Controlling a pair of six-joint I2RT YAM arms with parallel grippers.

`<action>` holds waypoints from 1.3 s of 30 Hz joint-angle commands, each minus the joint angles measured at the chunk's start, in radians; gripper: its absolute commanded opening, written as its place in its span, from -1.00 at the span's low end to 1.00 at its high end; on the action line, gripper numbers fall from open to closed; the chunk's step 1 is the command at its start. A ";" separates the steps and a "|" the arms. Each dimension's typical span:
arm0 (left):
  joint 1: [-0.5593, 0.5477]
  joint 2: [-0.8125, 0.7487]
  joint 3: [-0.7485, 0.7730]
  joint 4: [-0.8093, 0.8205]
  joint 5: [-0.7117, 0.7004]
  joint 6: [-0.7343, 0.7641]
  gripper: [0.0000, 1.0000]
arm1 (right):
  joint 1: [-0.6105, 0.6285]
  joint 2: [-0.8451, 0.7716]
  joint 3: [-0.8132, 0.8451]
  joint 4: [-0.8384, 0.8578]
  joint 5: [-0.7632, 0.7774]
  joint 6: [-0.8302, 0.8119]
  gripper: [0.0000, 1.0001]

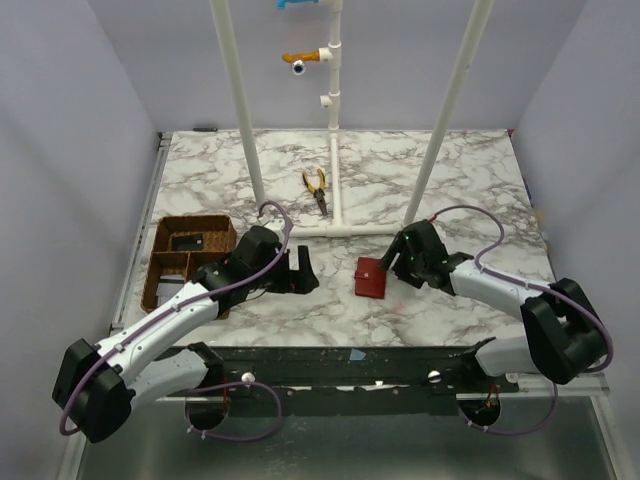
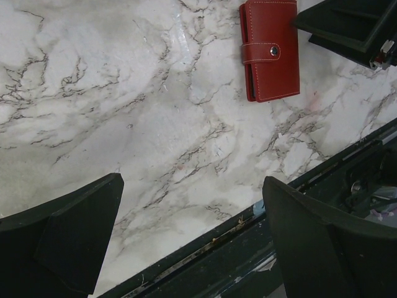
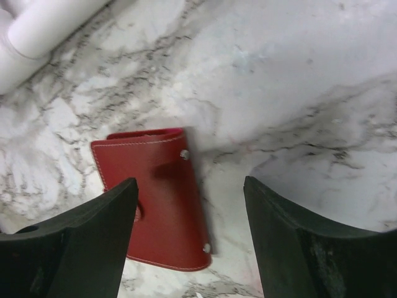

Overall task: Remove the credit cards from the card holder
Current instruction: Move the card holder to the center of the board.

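The red card holder (image 1: 371, 278) lies flat on the marble table, folded shut, its strap snapped down (image 2: 270, 49). No credit cards show; they are hidden inside it. My right gripper (image 1: 392, 262) hovers at the holder's right side with its jaws open. In the right wrist view the left finger (image 3: 93, 242) hangs over the red cover (image 3: 164, 205), and the right finger stands over bare marble; nothing is held by the right gripper (image 3: 190, 186). My left gripper (image 1: 303, 270) is wide open and empty, a short way left of the holder. In its own view the left gripper (image 2: 192, 186) sits above the table's front edge.
A brown compartment tray (image 1: 190, 255) stands at the left beside the left arm. Yellow-handled pliers (image 1: 316, 190) lie further back by the white pipe frame (image 1: 335, 150). The black front rail (image 2: 248, 248) runs along the table's near edge.
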 commanded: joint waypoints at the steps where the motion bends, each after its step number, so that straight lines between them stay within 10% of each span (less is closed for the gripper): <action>1: -0.026 0.045 0.049 0.000 -0.044 -0.001 0.97 | 0.000 0.046 0.018 0.045 -0.066 -0.032 0.40; 17: -0.075 0.136 0.068 0.027 -0.123 -0.027 0.79 | 0.182 0.136 -0.018 0.107 -0.054 0.080 -0.37; 29: -0.178 0.311 0.162 0.015 -0.293 -0.019 0.12 | 0.290 0.205 0.018 0.190 -0.075 0.069 -0.64; 39: -0.239 0.481 0.248 0.016 -0.331 -0.033 -0.03 | 0.301 0.243 -0.008 0.279 -0.132 0.107 -0.72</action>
